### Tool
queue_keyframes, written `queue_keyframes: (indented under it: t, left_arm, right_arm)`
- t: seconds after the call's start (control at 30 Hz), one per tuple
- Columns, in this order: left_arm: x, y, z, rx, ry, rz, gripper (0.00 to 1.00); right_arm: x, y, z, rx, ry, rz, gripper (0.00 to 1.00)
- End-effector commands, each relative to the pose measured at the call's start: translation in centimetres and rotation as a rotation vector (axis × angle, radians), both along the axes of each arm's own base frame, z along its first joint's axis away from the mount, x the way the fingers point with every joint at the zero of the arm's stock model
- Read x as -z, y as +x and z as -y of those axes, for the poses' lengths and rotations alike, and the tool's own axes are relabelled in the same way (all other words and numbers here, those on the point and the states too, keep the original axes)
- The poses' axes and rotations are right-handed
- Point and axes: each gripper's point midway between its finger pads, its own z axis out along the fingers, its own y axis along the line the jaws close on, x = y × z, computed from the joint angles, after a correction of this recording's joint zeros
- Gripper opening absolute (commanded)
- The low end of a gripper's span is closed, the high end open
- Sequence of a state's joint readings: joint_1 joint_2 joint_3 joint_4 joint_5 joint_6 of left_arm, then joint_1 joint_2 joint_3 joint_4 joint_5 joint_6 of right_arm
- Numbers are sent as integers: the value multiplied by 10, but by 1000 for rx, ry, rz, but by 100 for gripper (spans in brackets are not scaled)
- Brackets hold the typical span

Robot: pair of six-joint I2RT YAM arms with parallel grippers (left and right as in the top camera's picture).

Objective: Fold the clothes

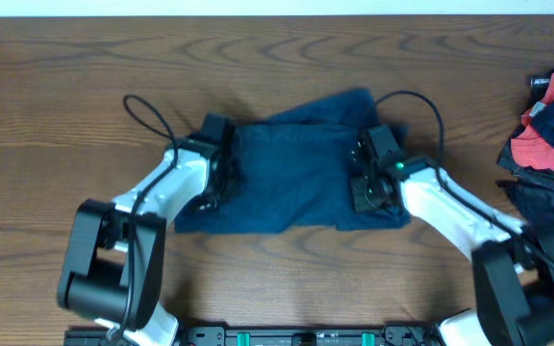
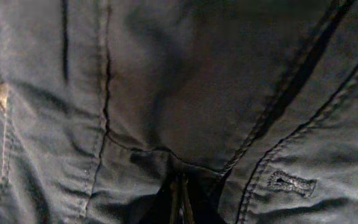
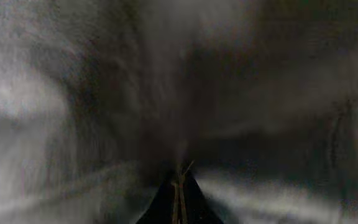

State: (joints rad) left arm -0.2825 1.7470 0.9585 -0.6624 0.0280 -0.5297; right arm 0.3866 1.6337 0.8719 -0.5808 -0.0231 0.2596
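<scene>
The dark blue shorts (image 1: pixel 296 173) lie spread in the middle of the wooden worktop (image 1: pixel 65 58), a little crumpled at the far edge. The left hand (image 1: pixel 225 169) is at their left side and the right hand (image 1: pixel 364 171) at their right side. In both wrist views the fingers are pressed together and the fabric is pinched between them. A pile of red and dark clothing (image 1: pixel 551 135) lies well apart at the right edge.

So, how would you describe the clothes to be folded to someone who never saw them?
Start from the brown wooden table. At its middle lie the dark blue shorts, spread flat. Unlike the crumpled red and dark heap at the right edge, they are one plain colour.
</scene>
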Motion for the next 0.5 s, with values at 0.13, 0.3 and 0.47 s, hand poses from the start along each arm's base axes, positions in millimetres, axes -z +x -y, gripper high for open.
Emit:
queue_keyframes:
  t: [0.13,0.3,0.47]
  left_arm:
    - [15,-69,-23,-36,72,-166,6]
    - [13,-77,-29,-55,103,-191,6]
    - [14,-62,-24,-35,81,-128,15]
  right_arm:
    - [-24,-8,16,100,-16,68,1]
    - [-27,-10,20,110,-17,66,1]
    - [-36,4,15,67,-8,127,23]
